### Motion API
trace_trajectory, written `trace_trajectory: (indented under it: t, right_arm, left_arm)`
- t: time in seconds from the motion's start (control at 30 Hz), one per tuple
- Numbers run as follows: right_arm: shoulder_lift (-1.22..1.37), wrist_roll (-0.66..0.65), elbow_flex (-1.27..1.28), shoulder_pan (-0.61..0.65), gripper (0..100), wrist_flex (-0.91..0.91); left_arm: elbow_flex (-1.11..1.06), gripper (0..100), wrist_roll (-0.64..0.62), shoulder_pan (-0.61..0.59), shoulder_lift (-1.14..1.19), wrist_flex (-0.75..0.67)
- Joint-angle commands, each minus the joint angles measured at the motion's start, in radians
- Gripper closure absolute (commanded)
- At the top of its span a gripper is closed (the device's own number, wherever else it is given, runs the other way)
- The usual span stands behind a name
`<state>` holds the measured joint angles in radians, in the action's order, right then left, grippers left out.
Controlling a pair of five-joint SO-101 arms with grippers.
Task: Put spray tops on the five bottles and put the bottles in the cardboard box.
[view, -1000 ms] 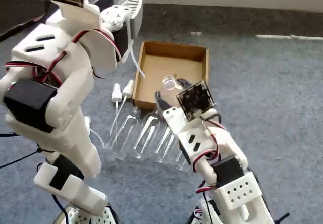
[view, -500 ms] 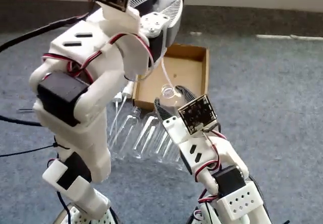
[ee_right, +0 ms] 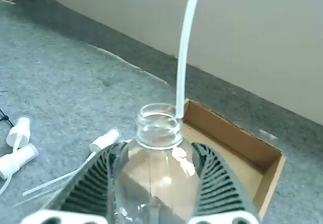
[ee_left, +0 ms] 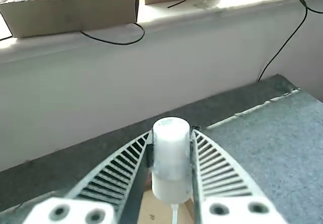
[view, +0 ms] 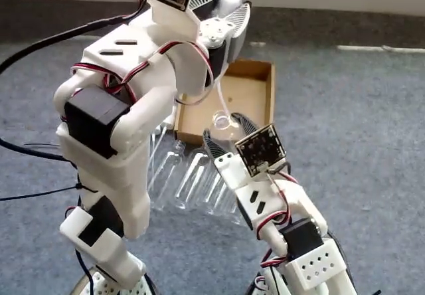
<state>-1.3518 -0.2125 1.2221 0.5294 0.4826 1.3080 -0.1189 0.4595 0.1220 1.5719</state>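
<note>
My left gripper (view: 228, 12) is high above the table, shut on a white spray top (ee_left: 171, 161). The spray top's thin tube (ee_right: 184, 47) hangs down, and its tip touches the rim of a clear bottle's mouth (ee_right: 158, 125). My right gripper (view: 224, 130) is shut on that upright clear bottle (view: 221, 120) and holds it in front of the cardboard box (view: 251, 89). Several more clear bottles (view: 192, 175) lie side by side on the carpet, between the two arms.
Loose spray tops (ee_right: 16, 133) with tubes lie on the grey carpet beside the lying bottles, one (ee_right: 104, 140) close to my right gripper. The left arm (view: 133, 122) towers over the bottles. To the right of the box is open carpet.
The left arm has swung to the right with the spray top, bringing its tube from left of the box to over the held bottle's mouth. The right arm stayed almost still.
</note>
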Motion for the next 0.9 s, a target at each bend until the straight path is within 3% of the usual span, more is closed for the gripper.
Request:
trace_trajectory:
  t: [0.0,0.17,0.5,0.87]
  right_arm:
    - [-0.016,0.008,-0.012,-0.001,99.5,-0.022]
    - [-0.016,0.008,-0.010,-0.001,99.5,-0.022]
    - [-0.016,0.008,-0.008,-0.001,99.5,-0.022]
    - [-0.016,0.009,-0.013,-0.001,99.5,-0.022]
  left_arm:
    - [0.008,92,-0.003,0.005,-0.010,0.003]
    - [0.008,92,-0.008,-0.061,-0.007,0.005]
    - [0.008,92,-0.011,-0.058,-0.002,0.031]
    - [0.002,92,-0.011,0.058,0.001,0.143]
